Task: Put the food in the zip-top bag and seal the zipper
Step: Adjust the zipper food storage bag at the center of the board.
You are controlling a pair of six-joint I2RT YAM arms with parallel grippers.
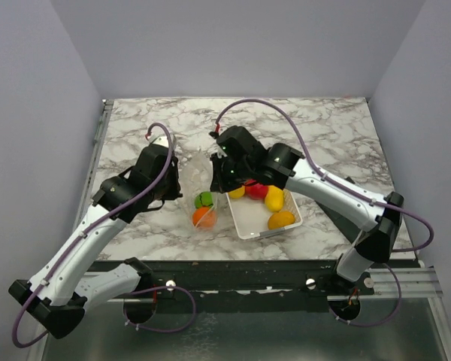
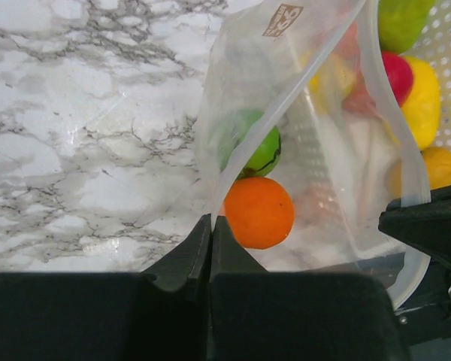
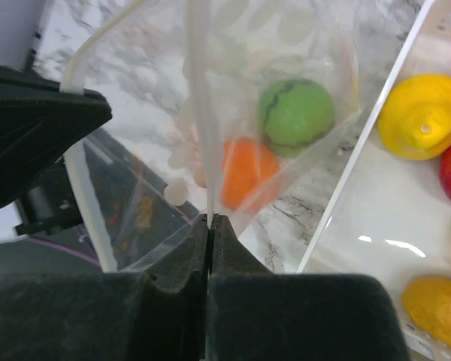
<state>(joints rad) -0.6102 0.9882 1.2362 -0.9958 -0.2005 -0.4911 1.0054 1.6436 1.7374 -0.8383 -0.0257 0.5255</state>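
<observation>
- The table (image 1: 308, 128) fills the middle of the overhead view: a smooth white slab veined with grey, like marble, with a dark rail (image 1: 248, 267) along its lower edge.
- Plain matte walls (image 1: 233, 45) in pale grey-lilac close it in on three sides.
- The zip-top bag (image 1: 198, 188) stands at the centre of that view, just left of the basket. It is thin see-through film, wrinkled and glinting.
- At the bottom of the bag lie a round glossy orange fruit (image 1: 204, 217) and, touching it from above, a green ball (image 1: 204, 199) with dark stripes.
- The left gripper (image 2: 211, 226) has its black fingers pressed together on the film at the bag's edge.
- The right gripper (image 3: 209, 222) is clenched on the zipper (image 3: 199, 120), a milky strip rising straight up from its jaws.
- The basket (image 1: 248, 219), right of centre, is a white rectangle of hard plastic with perforated walls. It holds glossy loose fruits (image 1: 273, 198) in yellow, red and orange-yellow.
</observation>
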